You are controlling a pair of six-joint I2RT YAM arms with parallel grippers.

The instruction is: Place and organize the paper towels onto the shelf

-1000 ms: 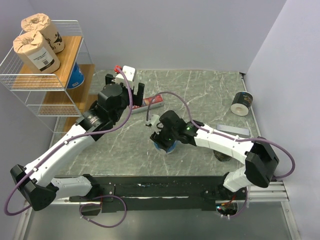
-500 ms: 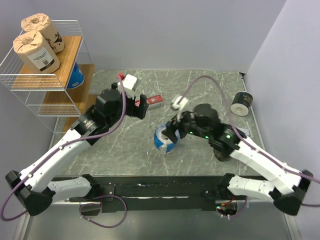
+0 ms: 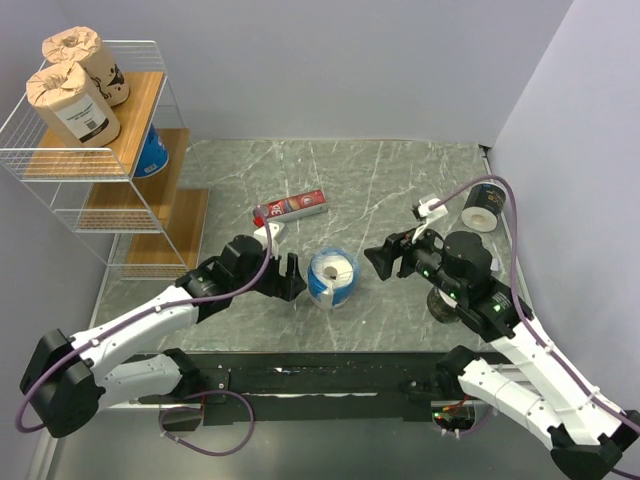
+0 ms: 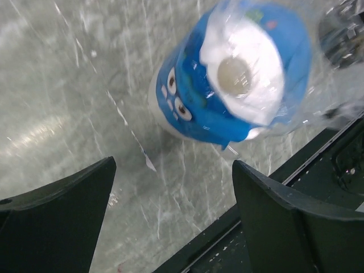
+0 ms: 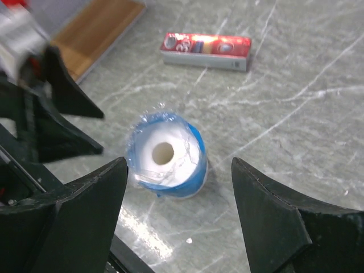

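Both tools are hanging open and empty: the left tool (image 3: 288,278) and right tool (image 3: 385,260) are flanking a blue-and-white roll (image 3: 332,276) that is standing upright near the near edge of the grey-green marbled desk (image 3: 400,180), touching neither. Pale lavender walls (image 3: 350,60) are enclosing it. At the far-left corner, the shelf (image 3: 142,100) is carrying two kraft rolls (image 3: 72,100) on top and a blue roll (image 3: 152,152) below. A dark roll (image 3: 484,206) is lying by the right edge.

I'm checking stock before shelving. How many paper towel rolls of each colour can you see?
Kraft-brown rolls: 2, on top of the shelf.
Blue-and-white rolls: 2, one on the table, one on the shelf.
Dark roll: 1; a dark round thing half hidden under the right arm may be another.
Total: 5, maybe 6.
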